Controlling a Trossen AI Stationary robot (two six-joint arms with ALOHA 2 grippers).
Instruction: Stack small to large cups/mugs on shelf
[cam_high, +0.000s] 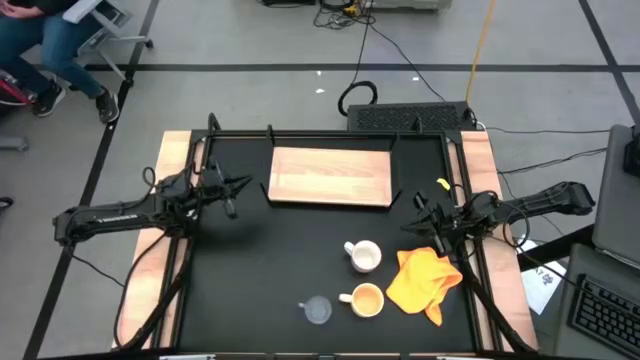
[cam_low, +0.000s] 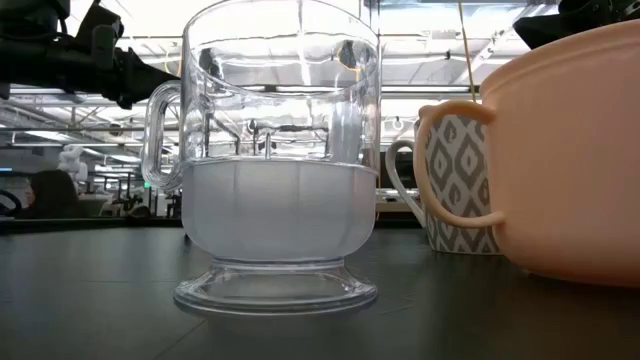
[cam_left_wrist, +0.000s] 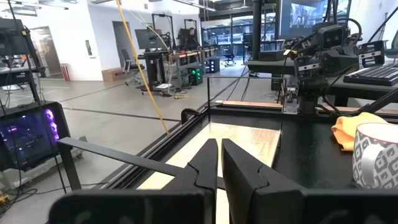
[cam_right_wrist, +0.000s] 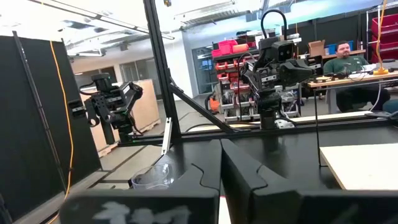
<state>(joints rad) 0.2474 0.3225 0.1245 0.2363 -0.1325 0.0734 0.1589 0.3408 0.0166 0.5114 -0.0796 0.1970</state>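
The flat pale-wood shelf (cam_high: 330, 176) lies bare; the ribbed clear glass cup (cam_high: 317, 310), glossy orange-yellow mug (cam_high: 365, 299) and patterned white mug (cam_high: 364, 256) stand apart. The left gripper (cam_left_wrist: 219, 163) and right gripper (cam_right_wrist: 219, 163) are both closed, empty.

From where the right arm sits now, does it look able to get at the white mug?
Probably yes. The right claw hovers near the table's right edge, and the white mug stands upright nearby on open tabletop. The orange cloth lies beside the mug, not between them.
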